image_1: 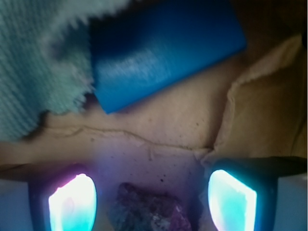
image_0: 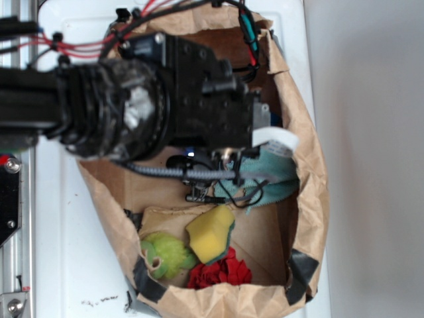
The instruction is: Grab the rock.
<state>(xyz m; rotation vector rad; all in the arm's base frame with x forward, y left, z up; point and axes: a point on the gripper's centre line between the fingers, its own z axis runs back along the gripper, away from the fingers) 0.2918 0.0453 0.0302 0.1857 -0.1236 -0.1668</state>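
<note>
The rock [image_1: 149, 210], a dark, rough, mottled lump, lies on the brown paper floor at the bottom edge of the wrist view. My gripper [image_1: 153, 202] is open around it: the glowing left pad [image_1: 72, 204] and right pad [image_1: 233, 199] stand on either side, each with a gap to the rock. In the exterior view the black arm reaches down into the paper bag [image_0: 311, 172], the gripper [image_0: 268, 129] shows only partly, and the rock is hidden beneath it.
A blue block [image_1: 163, 53] and a teal cloth [image_1: 29, 67] lie just beyond the rock. A fold of the bag's wall [image_1: 260, 115] rises at the right. A yellow sponge [image_0: 211, 233], a fuzzy green ball [image_0: 165, 255] and a red item [image_0: 222, 271] sit lower in the bag.
</note>
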